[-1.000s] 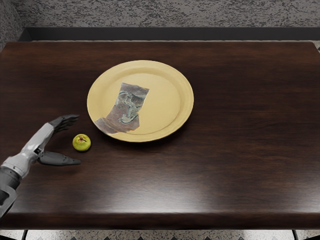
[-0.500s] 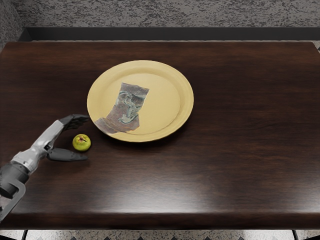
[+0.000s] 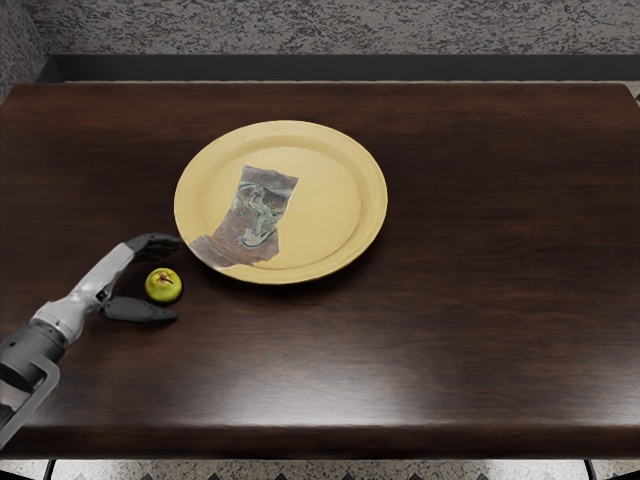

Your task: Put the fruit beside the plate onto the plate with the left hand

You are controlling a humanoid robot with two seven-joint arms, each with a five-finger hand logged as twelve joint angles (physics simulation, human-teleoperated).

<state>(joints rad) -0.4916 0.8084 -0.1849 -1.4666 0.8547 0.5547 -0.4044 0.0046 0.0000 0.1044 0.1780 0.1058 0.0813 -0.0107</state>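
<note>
A small yellow-green fruit (image 3: 163, 285) lies on the dark wooden table, just left of and below the yellow plate (image 3: 340, 170). The plate carries a grey-brown printed patch across its middle and lower left. My left hand (image 3: 160, 278) comes in from the lower left, its fingers (image 3: 155, 242) spread above the fruit and its thumb (image 3: 135, 311) below it. The hand brackets the fruit from the left, open; I cannot see contact. The right arm is out of view.
The table's front edge (image 3: 320, 440) runs across the bottom of the view. A dark wall ledge (image 3: 330, 68) borders the far side.
My left hand has slid right toward the fruit, so fingers and thumb now reach around it. The fruit and plate have not moved.
</note>
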